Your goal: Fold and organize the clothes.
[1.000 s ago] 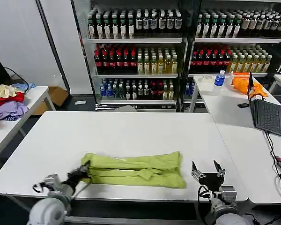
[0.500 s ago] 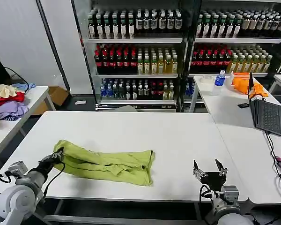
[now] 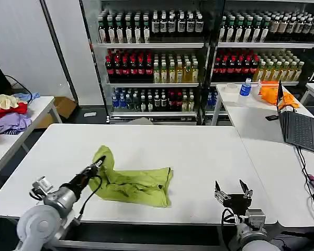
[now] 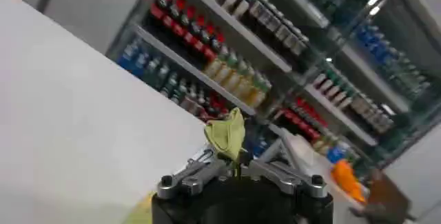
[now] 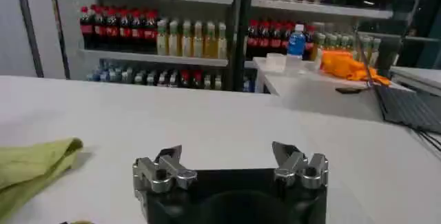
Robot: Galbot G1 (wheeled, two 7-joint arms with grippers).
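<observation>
Lime-green T-shirt (image 3: 133, 180), soft cotton with many wrinkles and no print, lies bunched on the near half of a smooth white table (image 3: 157, 146). Most of the cloth sits flat in a rumpled band, and its left end is lifted into a small peak. The left gripper (image 3: 97, 166), at the table's near left, pinches that peak between its closed metal fingers. In the left wrist view a small yellow-green tuft of the shirt (image 4: 226, 136) stands up from between those fingers.

Half a second ago the shirt's left end lay farther to the left and low on the table. Now that end is raised and drawn in toward the middle, so the shirt looks shorter and more heaped. The left gripper has moved right and up with it. The shirt's right edge has stayed where it was.

The right gripper (image 3: 232, 191) hovers over the table's near right edge, well apart from the shirt, with its two dark fingers spread wide and nothing between them. It has not moved. In the right wrist view the gripper (image 5: 231, 163) shows the same wide gap, and a fold of the shirt (image 5: 34, 167) lies off to one side.

Behind the table, glass-fronted shelves (image 3: 152, 44) hold rows of bottles with dark, red, yellow and blue contents. A side table on the left carries a pile of red, lilac and cream garments (image 3: 8, 112). Another table on the right holds a laptop (image 3: 301, 128), a blue-capped bottle (image 3: 245, 87) and an orange cloth (image 3: 275, 93).
</observation>
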